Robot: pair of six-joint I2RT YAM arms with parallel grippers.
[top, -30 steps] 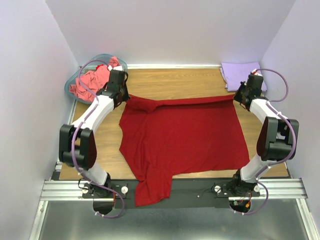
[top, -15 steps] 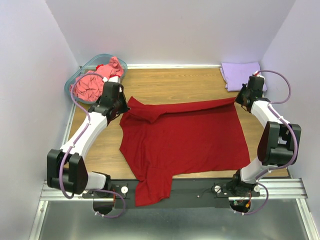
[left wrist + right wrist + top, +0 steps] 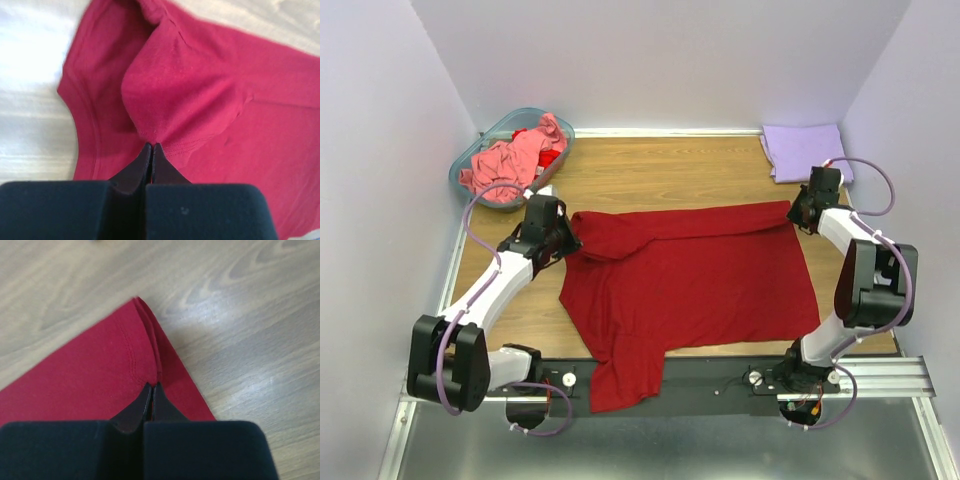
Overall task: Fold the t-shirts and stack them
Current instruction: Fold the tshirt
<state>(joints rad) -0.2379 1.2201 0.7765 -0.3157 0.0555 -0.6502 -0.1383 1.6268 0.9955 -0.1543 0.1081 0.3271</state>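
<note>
The dark red t-shirt (image 3: 690,275) lies spread on the wooden table, one sleeve hanging over the near edge. Its far edge is folded toward me as a narrow band. My left gripper (image 3: 568,234) is shut on the shirt's far left corner; the left wrist view shows the cloth (image 3: 200,95) pinched at the fingertips (image 3: 151,146). My right gripper (image 3: 794,213) is shut on the far right corner, with the hem (image 3: 142,355) pinched at its tips (image 3: 151,385). The lavender t-shirt (image 3: 803,150) lies folded at the far right. The salmon-pink t-shirt (image 3: 510,160) is crumpled in the basket.
The translucent teal basket (image 3: 470,160) stands at the far left corner. Bare wood (image 3: 660,170) lies beyond the red shirt. White walls close in the left, far and right sides. A metal rail (image 3: 880,375) runs along the near edge.
Both grippers have pulled the red shirt's far edge toward me, the left one further. The folded band along the far edge has widened.
</note>
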